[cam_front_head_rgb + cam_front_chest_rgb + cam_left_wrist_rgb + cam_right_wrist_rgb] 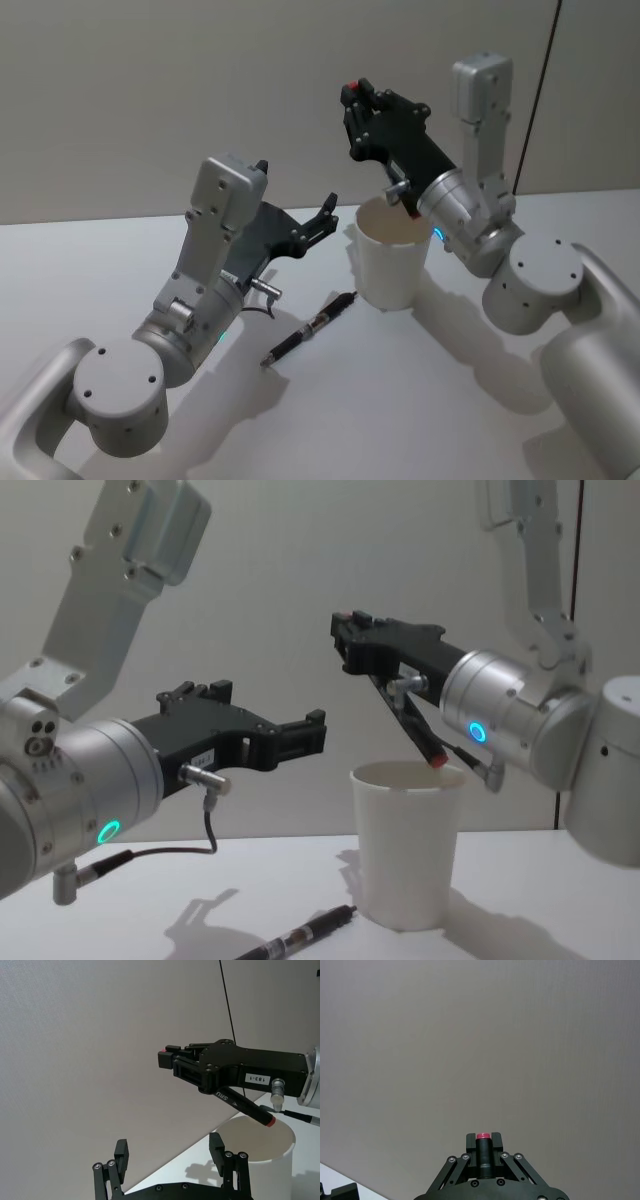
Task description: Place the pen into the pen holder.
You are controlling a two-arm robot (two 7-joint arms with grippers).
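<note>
White desk (330, 430): R gripper (355, 100) pinches pen (410, 715) over pen holder (390, 272), not in yet; L gripper (169, 1152) spread; 2nd pen (312, 326) beside holder.

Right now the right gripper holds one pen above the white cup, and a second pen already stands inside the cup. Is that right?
Not quite. The second pen is not in the cup. It lies flat on the table beside the cup, on the robot's left side, as the head view shows. The right gripper does hold a red-tipped pen above the cup.
</note>
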